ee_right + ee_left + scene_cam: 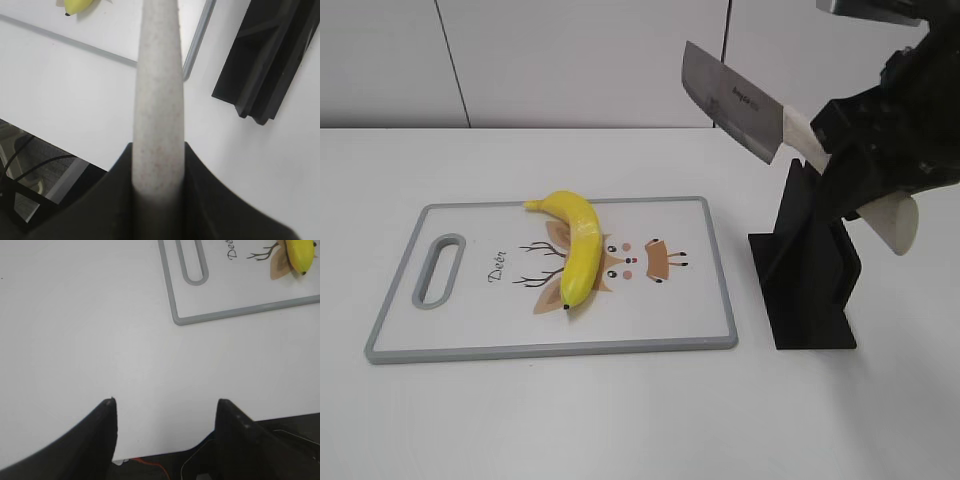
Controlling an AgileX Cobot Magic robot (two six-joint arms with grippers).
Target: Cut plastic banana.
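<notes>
The yellow plastic banana (576, 246) lies whole on the white cutting board (470, 325), dark tip toward the front. Its tip end shows in the left wrist view (300, 255) and the right wrist view (77, 6). My right gripper (850, 165) is shut on the cream handle (157, 100) of a cleaver (732, 100), held in the air above the black knife stand (810, 270), to the right of the board. My left gripper (164, 412) is open and empty over bare table near the front left edge; it is out of the exterior view.
The cutting board has a grey rim, a handle slot (438, 268) at its left and a deer drawing. The black knife stand (260, 60) stands right of the board. The table's front edge (165, 452) lies just beneath the left gripper.
</notes>
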